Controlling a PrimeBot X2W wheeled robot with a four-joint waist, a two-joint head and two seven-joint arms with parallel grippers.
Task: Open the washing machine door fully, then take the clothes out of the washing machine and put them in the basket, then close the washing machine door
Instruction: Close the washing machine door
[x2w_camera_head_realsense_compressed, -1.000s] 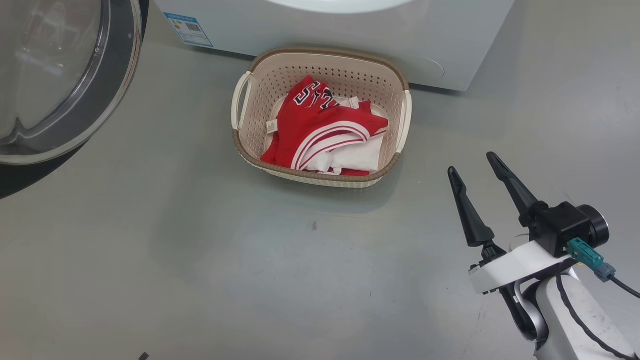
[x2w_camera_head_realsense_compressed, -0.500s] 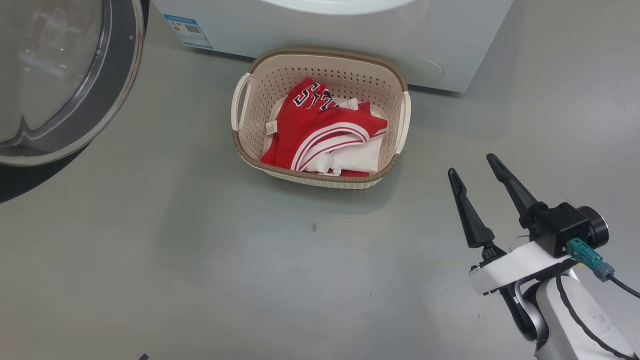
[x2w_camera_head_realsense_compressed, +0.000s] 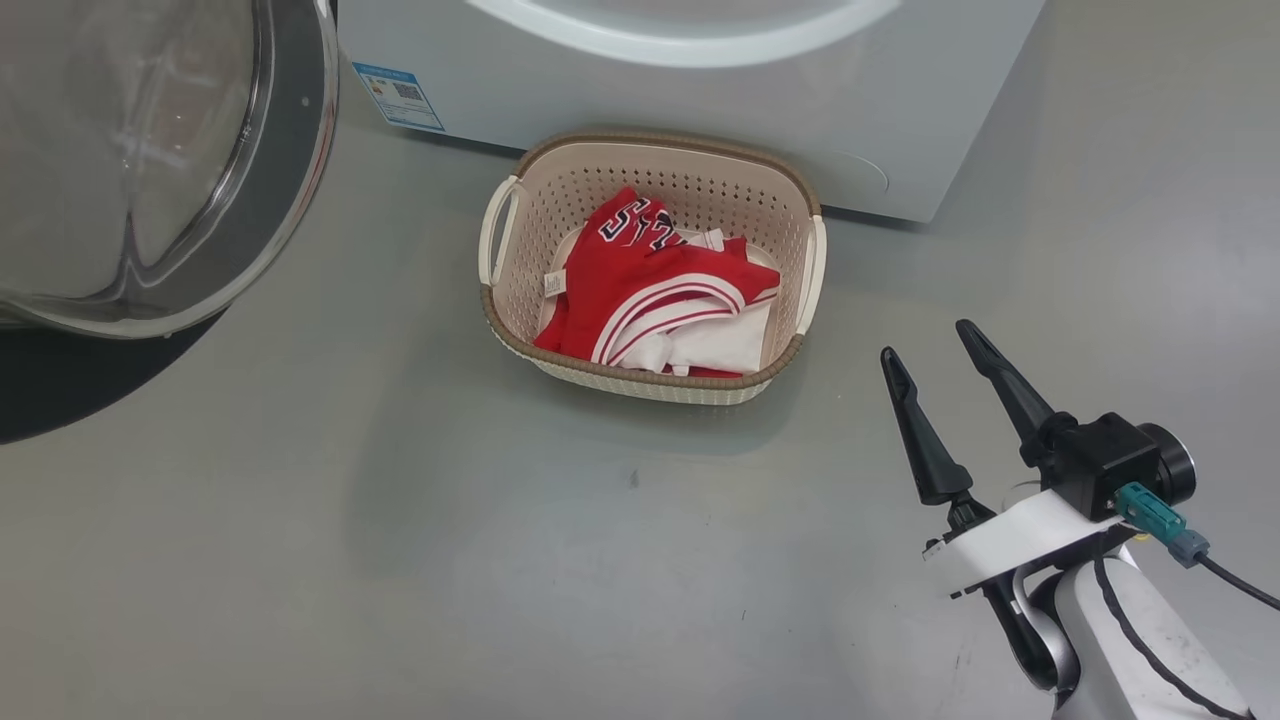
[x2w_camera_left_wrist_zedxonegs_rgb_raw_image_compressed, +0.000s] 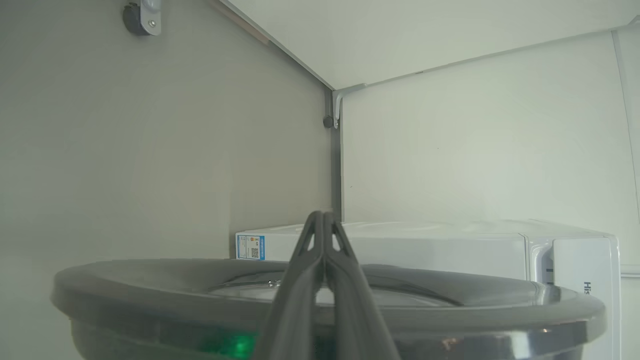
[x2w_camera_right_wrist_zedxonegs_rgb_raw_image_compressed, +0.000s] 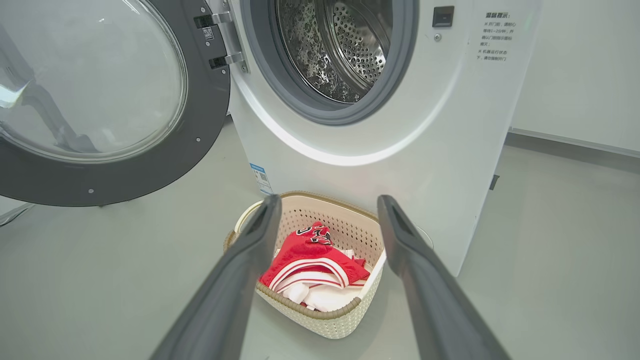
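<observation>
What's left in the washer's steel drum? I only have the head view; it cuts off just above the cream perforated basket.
Observer: Nothing visible. In the right wrist view the steel perforated drum of the big white front-loading washing machine shows bare metal, with no fabric in the part I can see.
Operator: Door hinges okay?
Observer: The large round black door with the clear glass bowl hangs on both hinges, swung wide open beside the opening.
Operator: Left gripper?
Observer: In the left wrist view the left gripper is shut and empty, fingers pressed together, crossing the door's dark rim. I cannot tell whether it touches the rim.
</observation>
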